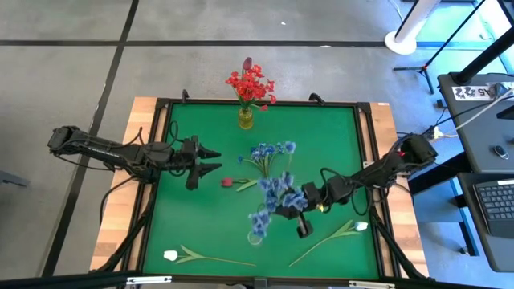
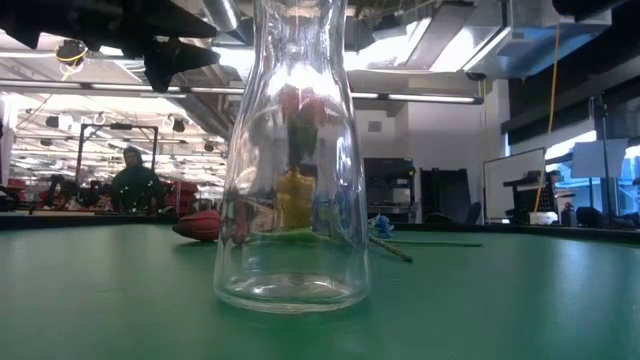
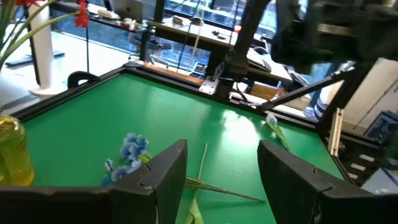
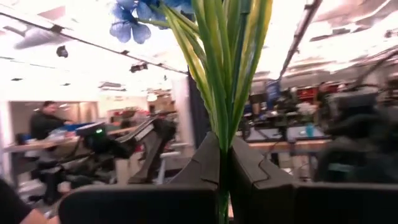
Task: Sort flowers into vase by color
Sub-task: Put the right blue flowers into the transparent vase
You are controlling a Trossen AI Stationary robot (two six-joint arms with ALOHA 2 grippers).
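Blue spray (image 4: 134, 18) stems, right gripper (image 4: 224, 163) pinching

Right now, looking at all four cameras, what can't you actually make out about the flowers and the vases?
- Clear vase, high view: the blue spray in the right gripper partly covers it, so whether stems have entered is unclear.
- Dark red rosebud, low view: partly behind the vase glass.
- White tulips, low view: not visible.
- Blue blossoms, right wrist view: cut off by the edge.

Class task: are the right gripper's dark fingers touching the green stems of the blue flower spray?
Touching. In the right wrist view the right gripper has its dark fingers closed against the green stems of the blue flower spray.
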